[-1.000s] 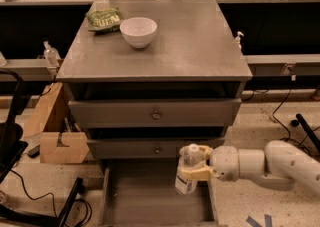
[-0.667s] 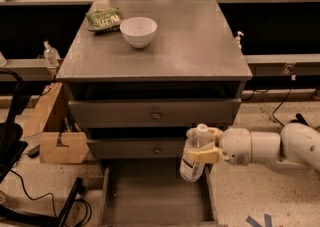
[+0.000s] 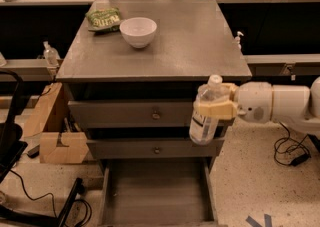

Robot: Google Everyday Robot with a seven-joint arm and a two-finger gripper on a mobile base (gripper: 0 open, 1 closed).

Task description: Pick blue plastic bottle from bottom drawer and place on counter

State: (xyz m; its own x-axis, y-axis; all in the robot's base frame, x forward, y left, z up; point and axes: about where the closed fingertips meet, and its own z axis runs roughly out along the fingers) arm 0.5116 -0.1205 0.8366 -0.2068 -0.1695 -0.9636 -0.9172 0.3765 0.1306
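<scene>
Grey counter [image 3: 190, 41] lies just up-left of my gripper [image 3: 214, 108], jaws clamped round the near-upright blue plastic bottle [image 3: 202, 128].

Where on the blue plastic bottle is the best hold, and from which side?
Its upper body below the white cap, from the picture's right: the blue plastic bottle is slim and nearly upright. The tool grips it there, below the counter front edge.

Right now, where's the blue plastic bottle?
Right of centre in the camera view: the gripper clamps the blue plastic bottle in front of the upper drawers, just below the counter edge, above the open bottom drawer.
</scene>
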